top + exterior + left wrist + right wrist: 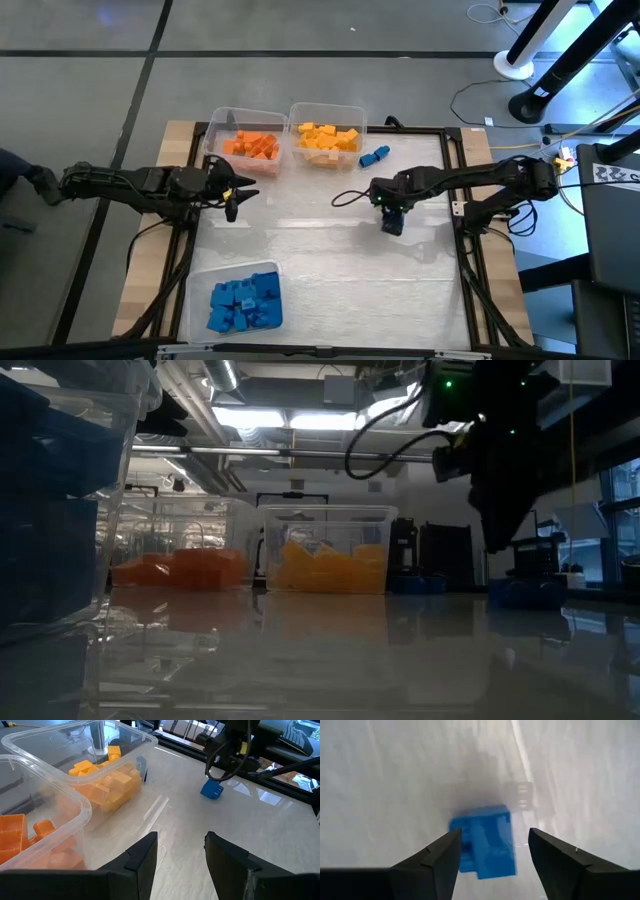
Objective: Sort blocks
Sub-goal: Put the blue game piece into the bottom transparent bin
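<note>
**Blue block sits between spread right fingers**

Right gripper hangs over a blue block, fingers spread, gripping nothing. Off-centre closing could knock it aside. Beyond it, another blue piece lies beside the yellow bin. Left gripper waits spread.

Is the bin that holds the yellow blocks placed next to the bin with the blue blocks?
No, the yellow blocks' bin stands beside the orange blocks' bin at the table's far edge, while the blue blocks' bin sits alone at the near edge.

The table carries 3 clear bins and 2 loose blue blocks
</note>
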Tool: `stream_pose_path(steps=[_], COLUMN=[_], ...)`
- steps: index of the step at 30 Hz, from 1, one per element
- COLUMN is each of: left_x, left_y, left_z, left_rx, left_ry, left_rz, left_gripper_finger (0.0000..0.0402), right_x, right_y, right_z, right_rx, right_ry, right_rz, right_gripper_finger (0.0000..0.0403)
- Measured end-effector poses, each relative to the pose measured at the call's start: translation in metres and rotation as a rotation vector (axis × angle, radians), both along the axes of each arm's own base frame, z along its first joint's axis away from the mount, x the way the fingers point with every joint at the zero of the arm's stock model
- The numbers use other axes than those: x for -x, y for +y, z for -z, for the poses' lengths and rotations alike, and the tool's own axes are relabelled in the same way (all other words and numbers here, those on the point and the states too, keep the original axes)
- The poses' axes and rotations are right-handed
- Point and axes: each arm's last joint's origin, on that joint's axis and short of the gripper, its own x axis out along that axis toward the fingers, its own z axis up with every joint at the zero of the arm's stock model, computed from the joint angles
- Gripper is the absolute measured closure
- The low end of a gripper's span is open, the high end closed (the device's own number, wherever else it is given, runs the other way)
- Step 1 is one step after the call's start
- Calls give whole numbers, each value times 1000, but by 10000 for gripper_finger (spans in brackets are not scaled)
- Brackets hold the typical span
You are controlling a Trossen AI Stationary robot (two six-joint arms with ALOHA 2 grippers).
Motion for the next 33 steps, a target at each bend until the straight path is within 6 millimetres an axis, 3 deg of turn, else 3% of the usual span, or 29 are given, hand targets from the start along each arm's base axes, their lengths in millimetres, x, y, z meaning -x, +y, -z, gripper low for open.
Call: stream_pose_path(steps=[8, 14, 33], left_x=[0, 0, 0], left_y=[0, 0, 0], left_z=[0, 0, 0], left_rx=[2, -3, -4], left_ry=[-1, 1, 2], left_rz=[-1, 1, 2], left_gripper_finger=[251, 251, 251], right_x=[15, 17, 15], right_y=[0, 1, 0], right_z=[20, 32, 34], right_rx=[31, 17, 27], right_ry=[97, 71, 36], right_rz=[-29, -86, -105], right_gripper_finger=[174, 174, 174])
